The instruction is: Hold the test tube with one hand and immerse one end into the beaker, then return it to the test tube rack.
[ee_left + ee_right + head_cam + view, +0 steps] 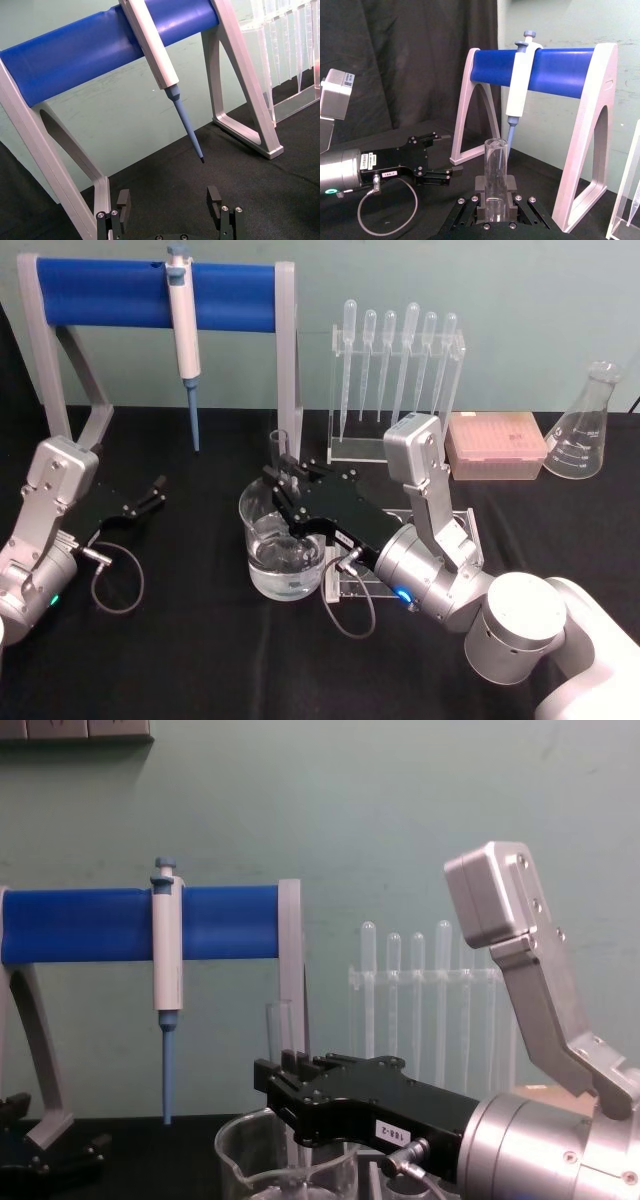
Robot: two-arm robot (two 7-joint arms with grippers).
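Your right gripper [496, 189] clamps the test tube [496, 160], so drifting sideways could crack it against the beaker [260, 575] rim just beneath.

The beaker [283, 560] stood mid-surface [200, 640], the test tube [279, 450] upright in it, the right claw [283, 478] over its rim. Behind stood a pipette rack [395, 370]; a flask [588, 425] back right; a pipettor stand [150, 295] back left; the left claw [157, 492] near the left edge.

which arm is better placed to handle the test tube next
Right. The right end effector is shut on the test tube, upright at the beaker; the left end effector is open, well apart.
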